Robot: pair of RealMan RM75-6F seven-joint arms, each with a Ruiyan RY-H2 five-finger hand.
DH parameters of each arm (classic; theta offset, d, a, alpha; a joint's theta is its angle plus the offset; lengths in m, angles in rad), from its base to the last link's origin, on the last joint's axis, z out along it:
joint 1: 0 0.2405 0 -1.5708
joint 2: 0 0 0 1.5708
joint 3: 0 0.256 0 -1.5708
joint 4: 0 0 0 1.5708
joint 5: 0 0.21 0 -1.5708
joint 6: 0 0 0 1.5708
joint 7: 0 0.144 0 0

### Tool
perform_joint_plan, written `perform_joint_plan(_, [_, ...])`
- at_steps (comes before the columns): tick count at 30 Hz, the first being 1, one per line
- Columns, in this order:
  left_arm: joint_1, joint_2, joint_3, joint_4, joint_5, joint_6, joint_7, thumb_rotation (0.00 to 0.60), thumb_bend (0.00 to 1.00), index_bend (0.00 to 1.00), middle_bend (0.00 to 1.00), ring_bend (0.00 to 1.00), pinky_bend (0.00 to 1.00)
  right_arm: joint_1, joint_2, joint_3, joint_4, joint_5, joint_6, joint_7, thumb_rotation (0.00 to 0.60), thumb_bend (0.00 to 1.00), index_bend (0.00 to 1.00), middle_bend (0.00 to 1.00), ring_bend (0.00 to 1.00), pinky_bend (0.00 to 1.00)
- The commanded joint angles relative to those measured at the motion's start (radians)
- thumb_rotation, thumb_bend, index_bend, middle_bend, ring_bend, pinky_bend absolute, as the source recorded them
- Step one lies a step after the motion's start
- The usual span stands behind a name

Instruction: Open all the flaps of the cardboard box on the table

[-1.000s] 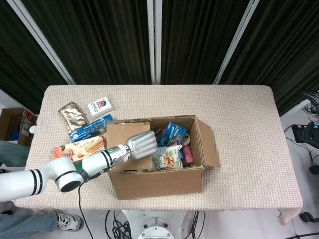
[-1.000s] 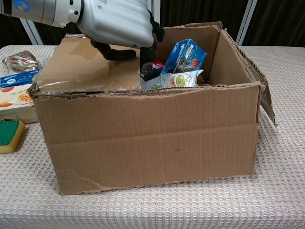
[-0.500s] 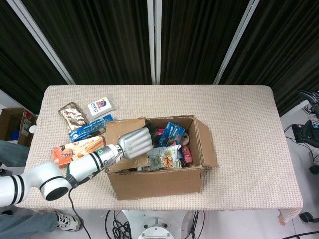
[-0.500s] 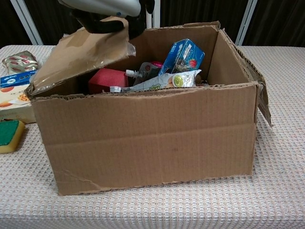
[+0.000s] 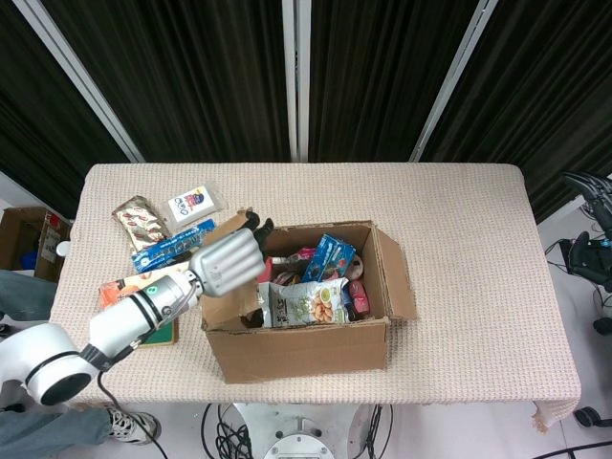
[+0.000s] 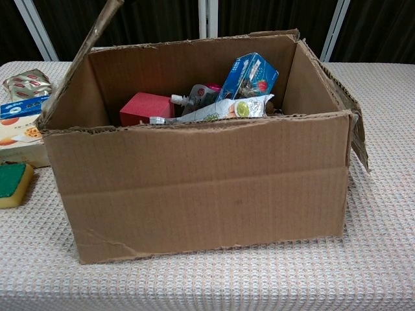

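Head view: left hand [image 5: 228, 262] lifting the cardboard box's [image 5: 304, 330] left-side flap [image 5: 229, 287].

Its fingers are curled over the flap's top edge, gripping it, and the flap stands nearly upright beside the snacks packed inside the box, which sits near the table's [image 5: 478, 268] front edge. The right-side flap [image 5: 399, 273] already hangs outward. If the hand lets go now, I reckon the flap could spring back shut; pulling too hard could drag the box toward the loose packets [image 5: 172, 246] to its left. The right hand is visible at the far right edge.

A robot lab or test room: black curtains [image 5: 191, 76] hang at 12 o'clock behind the cloth-covered worktop [image 5: 478, 249], with loose cables [image 5: 225, 426] on the floor at 6 o'clock.
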Motion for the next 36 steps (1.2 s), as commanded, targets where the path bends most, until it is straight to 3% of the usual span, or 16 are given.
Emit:
perform_joint_plan(1, [0.017,0.039,0.007,-0.023,0.003,0.019,-0.008,0.600,0.70,0.42,0.40,0.14,0.29,0.002,0.004,0.002,-0.006,-0.002,-0.001,-0.002,0.600,0.78,0.00,0.07,0.00,0.00])
perform_joint_plan(13, [0.118,0.166,0.056,-0.092,0.039,0.064,-0.022,0.600,0.71,0.39,0.39,0.14,0.29,0.013,0.008,0.008,-0.015,-0.006,-0.008,0.017,0.600,0.78,0.00,0.06,0.00,0.00])
perform_joint_plan(20, [0.179,0.223,0.059,-0.104,0.073,0.093,-0.064,0.600,0.71,0.39,0.36,0.14,0.29,0.016,0.012,0.014,-0.029,-0.005,-0.002,0.012,0.600,0.78,0.00,0.06,0.00,0.00])
perform_joint_plan(36, [0.351,0.316,0.040,-0.086,0.265,0.179,-0.305,0.600,0.71,0.24,0.21,0.14,0.30,0.055,-0.005,0.020,-0.045,-0.005,-0.057,-0.010,0.600,0.78,0.00,0.05,0.00,0.00])
